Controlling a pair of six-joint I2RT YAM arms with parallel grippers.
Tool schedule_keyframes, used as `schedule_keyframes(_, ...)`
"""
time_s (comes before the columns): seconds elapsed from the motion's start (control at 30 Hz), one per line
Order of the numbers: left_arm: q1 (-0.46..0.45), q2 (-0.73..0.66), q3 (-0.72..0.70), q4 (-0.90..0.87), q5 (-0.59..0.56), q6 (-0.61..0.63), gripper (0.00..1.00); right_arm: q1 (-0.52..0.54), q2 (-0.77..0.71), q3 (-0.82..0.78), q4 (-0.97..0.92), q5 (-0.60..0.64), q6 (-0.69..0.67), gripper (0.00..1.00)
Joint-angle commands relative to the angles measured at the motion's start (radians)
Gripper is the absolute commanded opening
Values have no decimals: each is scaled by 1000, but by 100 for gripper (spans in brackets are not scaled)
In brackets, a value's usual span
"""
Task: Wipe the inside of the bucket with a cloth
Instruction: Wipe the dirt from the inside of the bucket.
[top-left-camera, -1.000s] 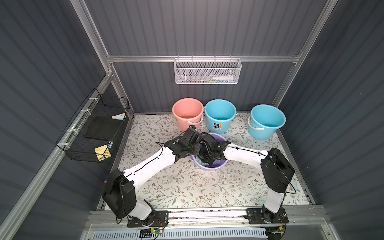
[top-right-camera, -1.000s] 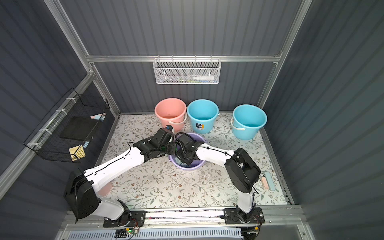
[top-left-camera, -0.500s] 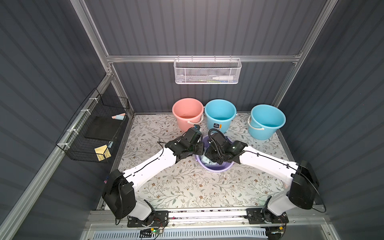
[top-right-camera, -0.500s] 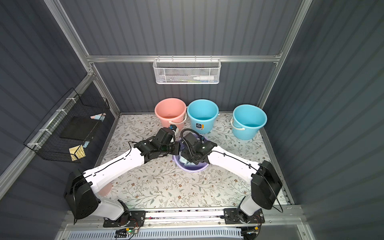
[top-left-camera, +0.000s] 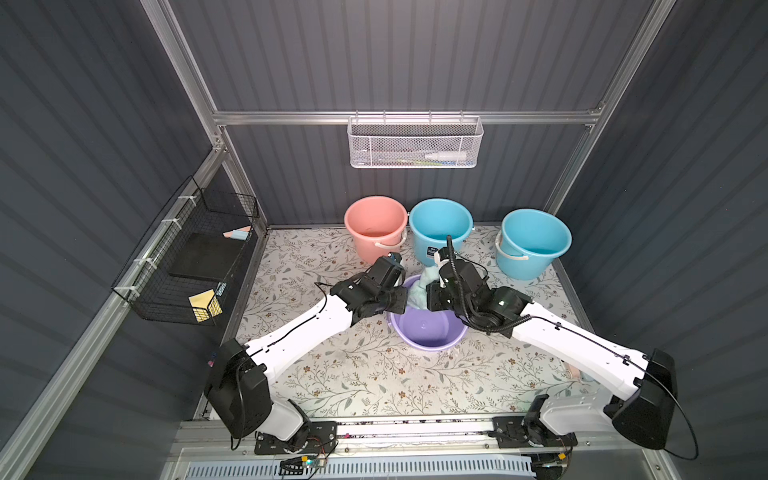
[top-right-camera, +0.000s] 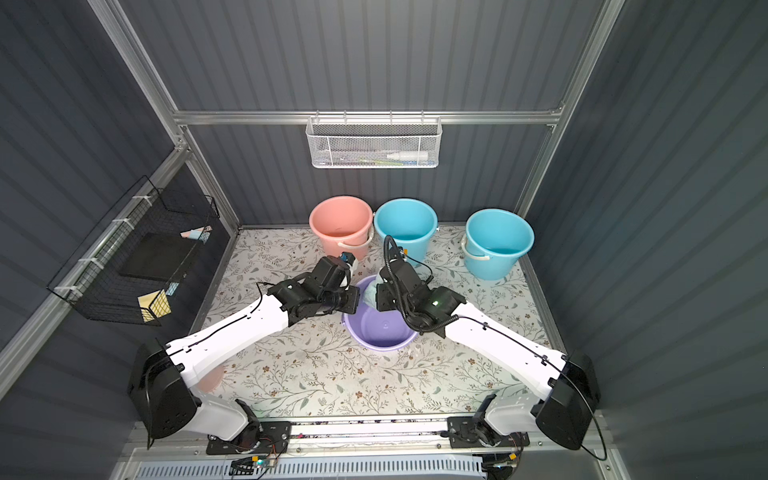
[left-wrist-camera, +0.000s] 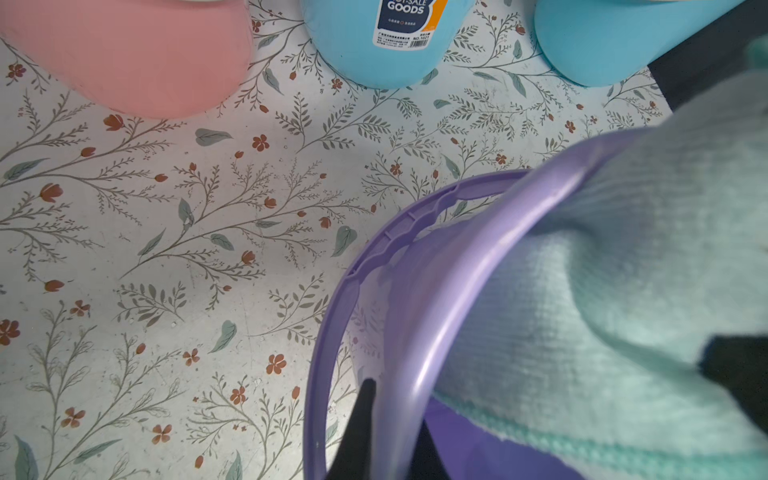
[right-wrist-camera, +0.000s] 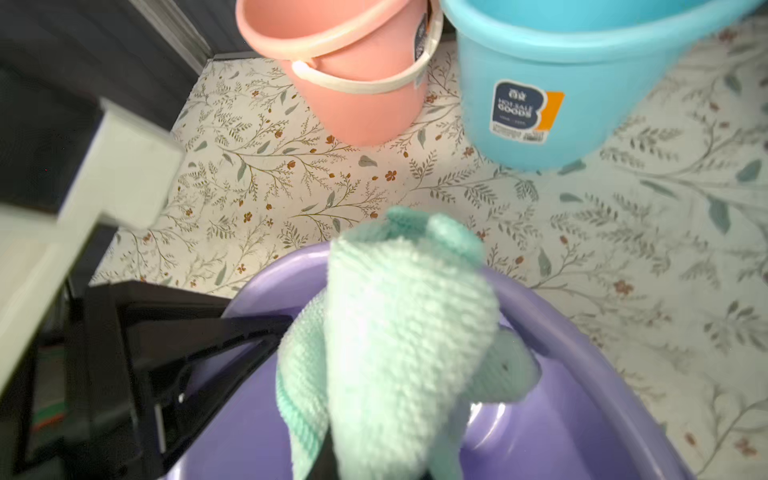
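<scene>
The purple bucket (top-left-camera: 424, 334) was seen on the floral mat (top-left-camera: 332, 374), just in front of the pink bucket (top-left-camera: 376, 226) and a blue bucket (top-left-camera: 440, 226). The mint cloth (top-left-camera: 419, 286) was draped over the purple bucket's far rim and was clamped by the right gripper (top-left-camera: 434, 287). The rim beside it was pinched by the left gripper (left-wrist-camera: 390, 432).

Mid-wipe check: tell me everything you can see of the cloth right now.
The cloth is mint green, with a looped, terry-like weave and a darker teal stitched hem. It is bunched, not flat, and clamped in the shut right gripper, whose fingers are mostly buried in its folds. It rests against the far rim of the purple bucket: its top pokes above the rim and the rest hangs down inside, against the inner wall.
</scene>
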Motion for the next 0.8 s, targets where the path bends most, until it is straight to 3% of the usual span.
schedule_keyframes(0.0,-6,-12,44,-4,28,32,0,2,-56,-88,169,-82,-644,0)
schedule_keyframes(0.13,-6,-15,45,-5,35,48,0,3,-162,-255,341,-222,-1242,0)
schedule_keyframes(0.27,-6,-20,44,-3,34,60,0,-1,-181,-361,435,-249,-1702,0)
schedule_keyframes(0.5,-6,-24,35,-18,53,93,0,-18,-86,-317,459,-215,-1918,0)
schedule_keyframes(0.77,-6,-38,27,-35,79,122,0,-61,-5,-238,459,-159,-2038,0)
